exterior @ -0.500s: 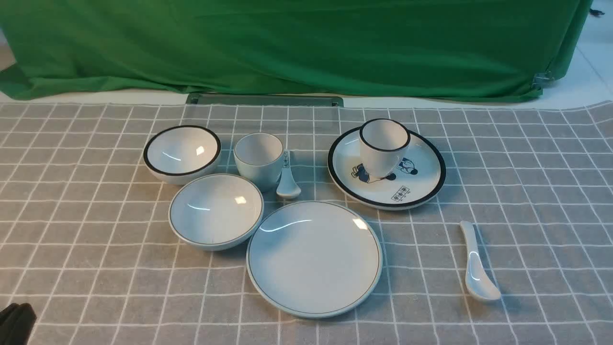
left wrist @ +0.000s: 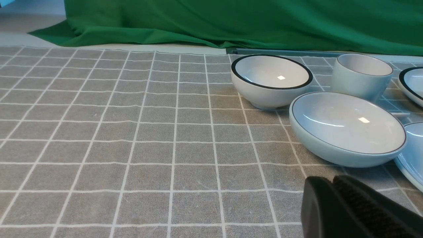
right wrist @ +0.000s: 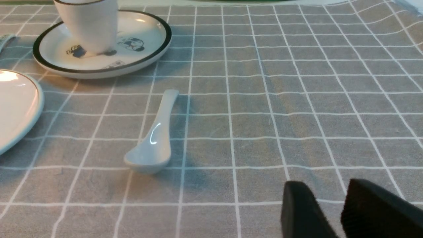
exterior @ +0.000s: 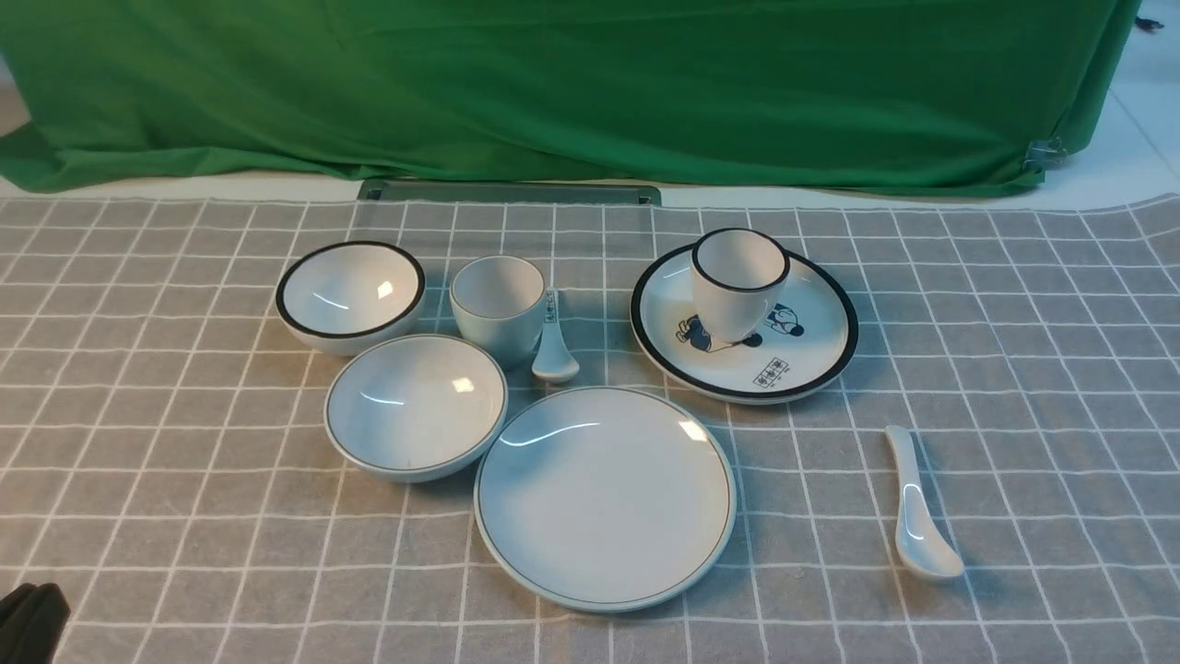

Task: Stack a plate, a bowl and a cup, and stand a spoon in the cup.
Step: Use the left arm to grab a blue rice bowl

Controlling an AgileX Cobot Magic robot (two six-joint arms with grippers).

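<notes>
The pale plate [exterior: 604,498] lies near the front middle of the cloth, with nothing on it. Touching its far-left side is the thin-rimmed bowl [exterior: 415,406], and behind that stands the plain cup [exterior: 498,304]. The plain white spoon [exterior: 913,507] lies alone to the right of the plate. My left gripper [left wrist: 330,180] is shut with nothing in it, low over the cloth short of the bowl [left wrist: 347,125]; only its tip shows in the front view's near-left corner [exterior: 37,609]. My right gripper [right wrist: 327,185] stands open and holds nothing, well to the near side of the spoon [right wrist: 155,138].
A black-rimmed bowl [exterior: 350,295] sits at the far left. A spoon with dark marks [exterior: 555,346] leans beside the cup. A black-rimmed cup [exterior: 737,281] stands on the cartoon plate [exterior: 811,350]. A green cloth [exterior: 590,92] hangs behind.
</notes>
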